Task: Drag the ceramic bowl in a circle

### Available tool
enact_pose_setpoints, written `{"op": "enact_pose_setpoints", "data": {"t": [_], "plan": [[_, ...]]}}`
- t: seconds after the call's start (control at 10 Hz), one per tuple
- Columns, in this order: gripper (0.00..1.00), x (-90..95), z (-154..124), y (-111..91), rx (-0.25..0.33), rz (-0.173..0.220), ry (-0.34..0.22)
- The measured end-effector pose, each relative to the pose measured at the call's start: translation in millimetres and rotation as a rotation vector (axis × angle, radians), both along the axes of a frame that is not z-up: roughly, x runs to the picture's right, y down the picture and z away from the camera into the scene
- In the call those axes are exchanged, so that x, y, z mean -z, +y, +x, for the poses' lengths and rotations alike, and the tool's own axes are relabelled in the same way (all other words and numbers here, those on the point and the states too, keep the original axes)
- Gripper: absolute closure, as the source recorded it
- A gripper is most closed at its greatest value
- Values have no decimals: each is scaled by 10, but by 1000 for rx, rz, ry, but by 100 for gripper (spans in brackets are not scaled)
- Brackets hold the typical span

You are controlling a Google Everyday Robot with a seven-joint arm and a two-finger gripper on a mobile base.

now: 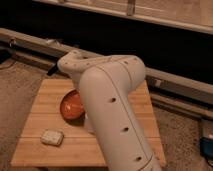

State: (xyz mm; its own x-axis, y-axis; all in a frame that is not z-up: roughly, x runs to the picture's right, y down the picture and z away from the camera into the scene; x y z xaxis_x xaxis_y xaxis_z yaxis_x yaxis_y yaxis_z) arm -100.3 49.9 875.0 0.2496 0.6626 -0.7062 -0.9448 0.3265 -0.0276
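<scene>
The ceramic bowl [70, 106], orange-red and shallow, sits on the wooden table [46, 95] left of centre. Its right half is hidden behind my large white arm [111, 105]. The arm reaches in from the lower right and bends over the table's middle. My gripper is hidden behind the arm, somewhere near the bowl's right side. I cannot see whether anything touches the bowl.
A small pale block [52, 137] lies near the table's front left corner. A long metal rail [30, 41] runs behind the table below a dark window wall. Speckled floor surrounds the table, and a blue object [207, 148] sits at the far right.
</scene>
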Motion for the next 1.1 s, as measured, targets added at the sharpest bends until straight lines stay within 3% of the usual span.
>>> {"op": "enact_pose_setpoints", "data": {"t": [0.4,0.7,1.0,1.1], "plan": [[21,-62,-117,2,-65,-9,-74],[20,-75,-216,17,-92,-29,-144],[20,-28,-148,-59,-210,-70,-271],[20,-17,-179,-67,-224,-73,-290]]}}
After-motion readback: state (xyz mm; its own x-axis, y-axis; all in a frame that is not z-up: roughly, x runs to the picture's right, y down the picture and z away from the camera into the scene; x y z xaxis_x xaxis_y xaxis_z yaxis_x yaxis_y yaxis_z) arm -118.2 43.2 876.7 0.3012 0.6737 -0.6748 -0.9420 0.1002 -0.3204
